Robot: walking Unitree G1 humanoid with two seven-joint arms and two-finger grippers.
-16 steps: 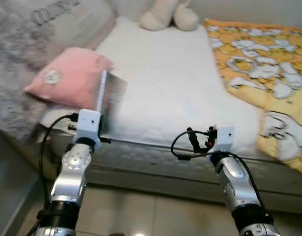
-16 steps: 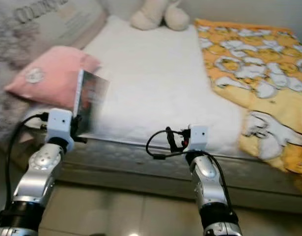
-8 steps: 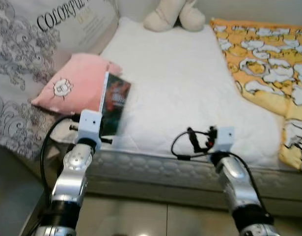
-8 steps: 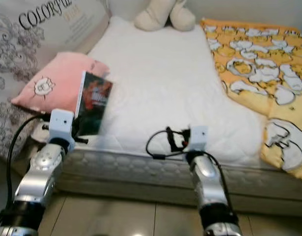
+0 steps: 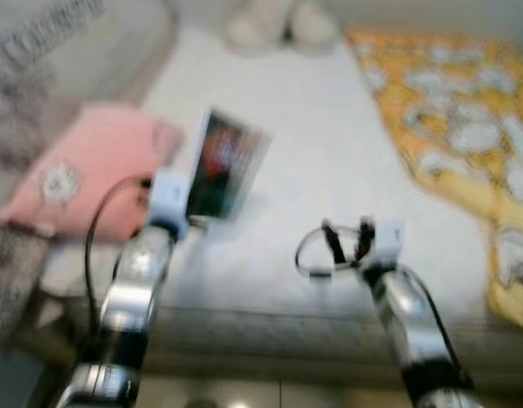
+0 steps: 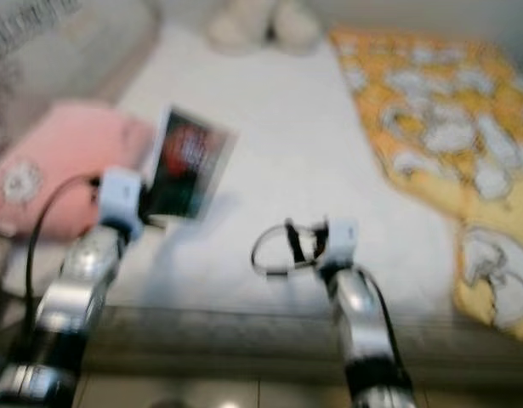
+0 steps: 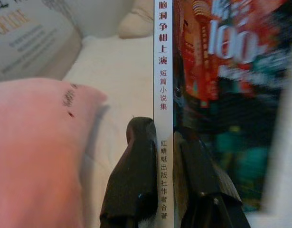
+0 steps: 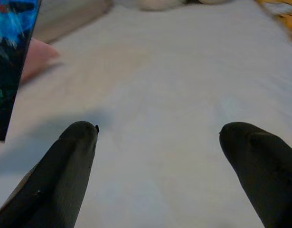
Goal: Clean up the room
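Over white mattress point(image 5: 329, 161): left end effector point(image 7: 160, 142) grasping book point(image 5: 223, 166); right end effector point(image 8: 160, 137) released.

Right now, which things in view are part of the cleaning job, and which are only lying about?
In the job:
- book, held upright above the bed
- left end effector, shut on the book's spine
- right end effector, open, holding nothing

Lying about:
- pink pillow
- plush toy
- yellow blanket
- white mattress
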